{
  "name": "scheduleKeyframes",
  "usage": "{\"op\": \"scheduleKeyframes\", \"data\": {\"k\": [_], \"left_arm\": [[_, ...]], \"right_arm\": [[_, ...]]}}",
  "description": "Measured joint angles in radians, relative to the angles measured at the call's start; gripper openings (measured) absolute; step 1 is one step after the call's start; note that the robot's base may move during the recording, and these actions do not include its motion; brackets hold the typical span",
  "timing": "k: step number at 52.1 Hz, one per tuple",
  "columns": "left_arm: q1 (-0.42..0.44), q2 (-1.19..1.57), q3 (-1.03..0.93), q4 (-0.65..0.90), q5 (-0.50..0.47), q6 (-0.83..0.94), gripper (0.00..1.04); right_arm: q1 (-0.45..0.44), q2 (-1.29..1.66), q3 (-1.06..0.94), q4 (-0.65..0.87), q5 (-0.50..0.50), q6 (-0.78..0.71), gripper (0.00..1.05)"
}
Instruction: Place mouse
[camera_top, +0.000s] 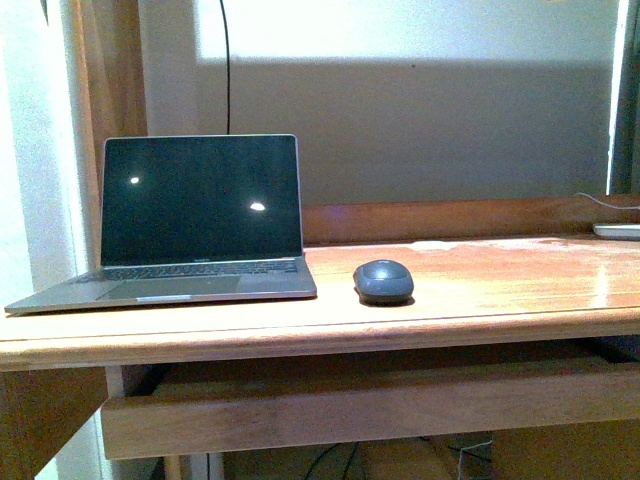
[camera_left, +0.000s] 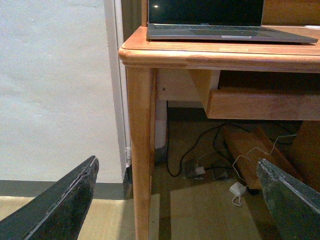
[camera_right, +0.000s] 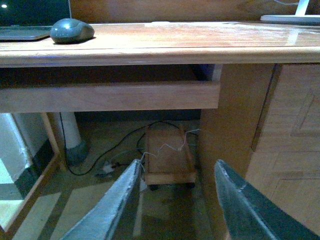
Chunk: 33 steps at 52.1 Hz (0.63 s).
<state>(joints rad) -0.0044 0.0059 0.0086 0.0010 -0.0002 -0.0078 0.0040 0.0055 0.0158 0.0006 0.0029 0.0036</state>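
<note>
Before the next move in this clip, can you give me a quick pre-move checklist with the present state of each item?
1. Mouse located: ok, on the wooden desk, just right of the laptop.
2. Mouse free of any grip: ok, nothing touches it.
3. Left gripper empty and open: ok, fingers wide apart, below desk level.
4. Right gripper empty and open: ok, also below the desk edge.
5. Bare desk to the mouse's right: ok as far as the white device at the far edge.
6. Intended placement spot: cannot tell.
</note>
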Motion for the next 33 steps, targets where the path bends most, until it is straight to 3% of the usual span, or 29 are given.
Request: {"op": "scheduleKeyframes", "data": {"k": [6,13,33], "left_arm": [[0.000,0.000,0.000,0.000,0.000,0.000,0.97],[0.000,0.000,0.000,0.000,0.000,0.000,0.97],[0.000,0.000,0.000,0.000,0.000,0.000,0.97]], "right_arm": [[0.000,0.000,0.000,0.000,0.000,0.000,0.76],[0.000,0.000,0.000,0.000,0.000,0.000,0.98],[-0.001,0.000,0.000,0.000,0.000,0.000,0.97]]}}
